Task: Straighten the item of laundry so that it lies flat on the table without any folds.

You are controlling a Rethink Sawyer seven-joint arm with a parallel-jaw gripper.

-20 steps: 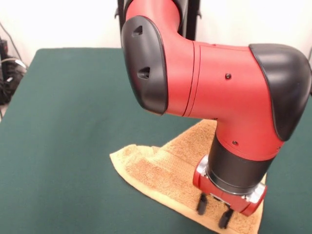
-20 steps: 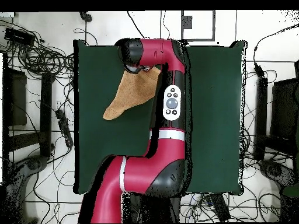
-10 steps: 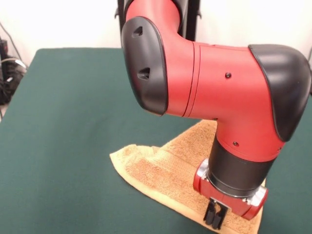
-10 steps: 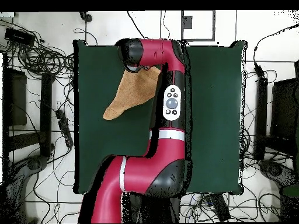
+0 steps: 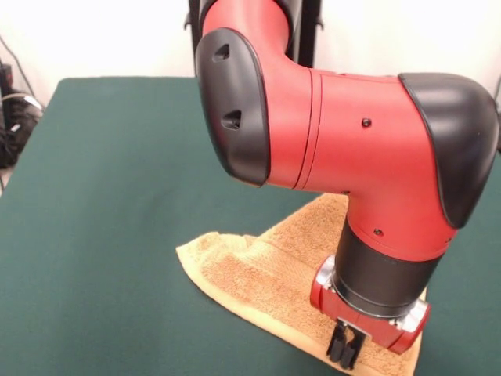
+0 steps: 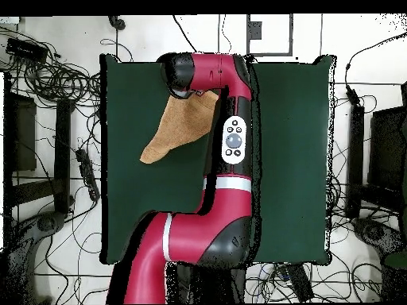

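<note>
The item of laundry (image 5: 258, 274), an orange-tan terry towel, lies folded into a rough triangle on the dark green table (image 5: 102, 196). One corner points left and a raised fold runs across it. My gripper (image 5: 344, 354) stands at the towel's near right part, its two black fingers pressed together on the cloth. Seen from overhead, the towel (image 6: 179, 123) stretches from under the arm's black wrist (image 6: 179, 73) down to the left, and the wrist hides the gripper. The arm's big red elbow covers the towel's far right part in the front view.
The red arm (image 6: 230, 159) lies along the middle of the table (image 6: 294, 159) in the overhead view. Cables and dark equipment (image 6: 48, 79) surround the table on the floor. The towel sits in the table's upper left part, near its top edge.
The fingers stood apart over the towel one second ago. They closed together on the cloth half a second ago and have stayed so; the towel has not visibly moved.
</note>
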